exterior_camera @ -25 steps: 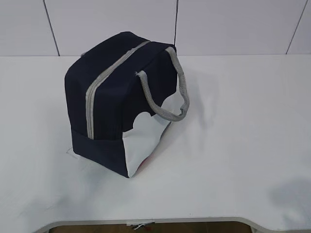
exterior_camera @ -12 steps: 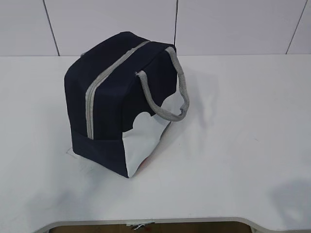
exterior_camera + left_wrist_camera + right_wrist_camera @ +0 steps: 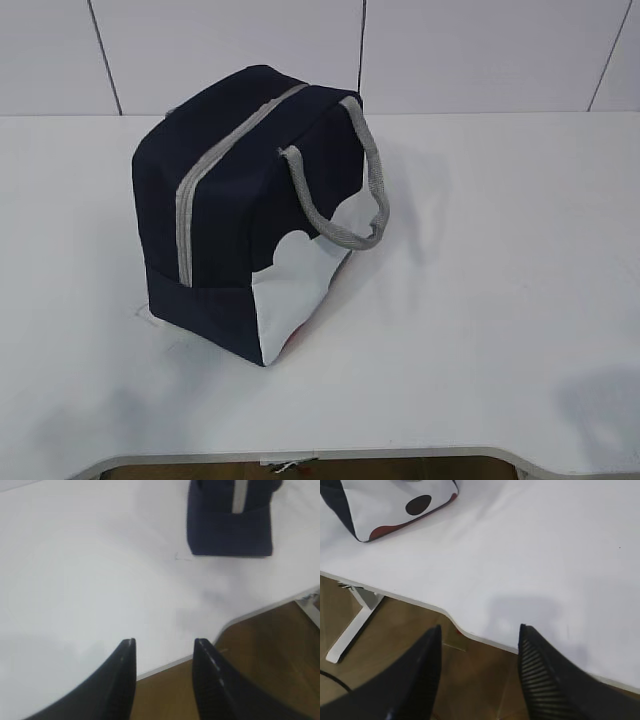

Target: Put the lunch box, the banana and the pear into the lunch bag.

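The navy lunch bag (image 3: 245, 205) stands on the white table (image 3: 480, 300), left of centre, with its grey zipper (image 3: 215, 165) shut along the top and a grey rope handle (image 3: 350, 190) hanging over its right side. The bag also shows in the left wrist view (image 3: 230, 522) and its white lower panel in the right wrist view (image 3: 395, 505). The lunch box, the banana and the pear are out of view. My left gripper (image 3: 164, 642) is open and empty above the table's front edge. My right gripper (image 3: 480, 628) is open and empty over the front edge. Neither arm shows in the exterior view.
The table's front edge has a curved cut-out (image 3: 300, 455) at the middle. A white table leg (image 3: 355, 625) and brown floor (image 3: 260, 655) show below the edge. A white tiled wall (image 3: 400, 50) stands behind the table.
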Motion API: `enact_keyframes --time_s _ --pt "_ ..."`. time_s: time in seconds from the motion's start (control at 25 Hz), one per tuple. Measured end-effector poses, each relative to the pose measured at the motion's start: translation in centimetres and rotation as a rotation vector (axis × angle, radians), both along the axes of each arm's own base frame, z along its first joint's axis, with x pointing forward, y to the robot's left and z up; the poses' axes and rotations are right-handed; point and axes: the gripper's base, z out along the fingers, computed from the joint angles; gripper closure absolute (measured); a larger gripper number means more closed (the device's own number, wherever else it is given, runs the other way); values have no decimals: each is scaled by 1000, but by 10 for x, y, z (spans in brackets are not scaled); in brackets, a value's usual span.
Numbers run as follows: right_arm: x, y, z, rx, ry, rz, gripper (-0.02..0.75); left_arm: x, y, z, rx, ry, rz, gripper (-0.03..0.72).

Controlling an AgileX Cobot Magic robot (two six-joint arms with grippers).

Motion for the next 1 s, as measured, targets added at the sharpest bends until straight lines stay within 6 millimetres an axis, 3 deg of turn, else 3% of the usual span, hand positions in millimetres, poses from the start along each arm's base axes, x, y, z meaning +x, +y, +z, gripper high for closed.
enact_keyframes --time_s 0.24,1.0 --pt "0 3 0 11 1 -155 332 1 -2 0 -5 0 161 426" --pt "0 4 0 15 0 -174 333 1 -2 0 -7 0 162 445"
